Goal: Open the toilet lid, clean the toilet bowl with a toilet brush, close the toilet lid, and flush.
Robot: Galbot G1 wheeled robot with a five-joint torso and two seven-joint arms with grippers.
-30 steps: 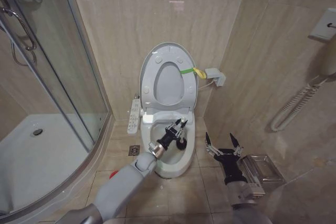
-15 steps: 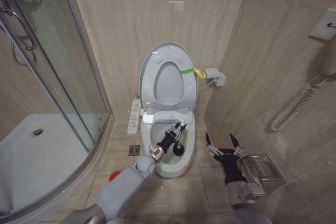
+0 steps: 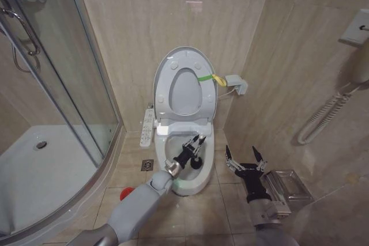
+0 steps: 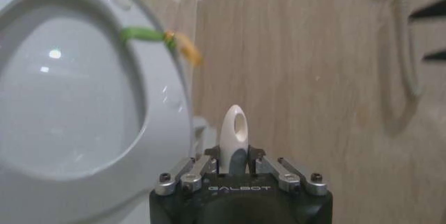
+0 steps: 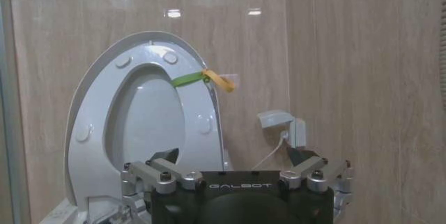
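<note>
1. Head view: the toilet lid point(image 3: 183, 84) stands raised against the wall. The left gripper point(image 3: 193, 144) reaches into the toilet bowl point(image 3: 185, 184), clamped on the toilet brush point(image 3: 195, 161), whose dark head sits low inside. The right gripper point(image 3: 245, 159) hangs beside the bowl, fingers spread.
2. Left wrist view: white brush handle point(image 4: 233, 135) is pinched between the fingers.
3. Right wrist view: spread fingers point(image 5: 162, 157) face the upright lid.

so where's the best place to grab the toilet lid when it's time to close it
Probably the toilet lid's top rim, near the green-and-yellow band. It stands upright against the wall with the seat raised against it, so the free top edge is the most exposed part. Coming from the front and hooking over the rim suits the open right gripper, which hangs beside the toilet bowl. The left gripper holds the toilet brush.
</note>
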